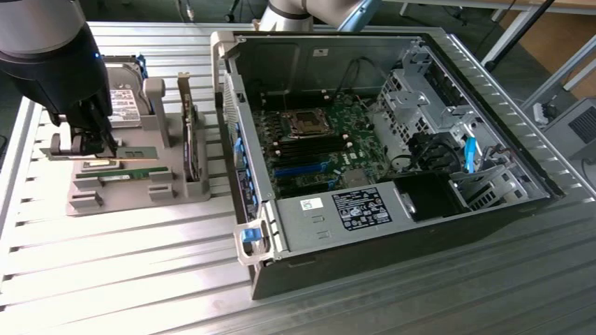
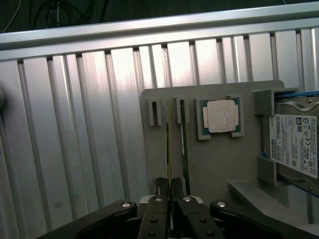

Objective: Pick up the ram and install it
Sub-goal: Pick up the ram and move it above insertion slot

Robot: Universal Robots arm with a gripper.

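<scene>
Green ram [image 2: 169,144], edge perhaps yellowish in glare, grey holder [image 2: 214,159], black gripper [image 2: 169,185], silver ribbed table [image 2: 75,124], blue case latches [image 1: 248,234]

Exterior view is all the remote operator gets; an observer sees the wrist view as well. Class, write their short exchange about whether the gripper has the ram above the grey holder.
Operator: The gripper is up above the grey holder, but I can't judge the grip from here. Has it got the ram?
Observer: Yes. In the wrist view the fingers are shut on the ram's thin edge, one on each side.
Operator: Is anything close beside it?
Observer: A second green stick stands edge-on in the next slot, lower than the held one and outside the grip.
</scene>
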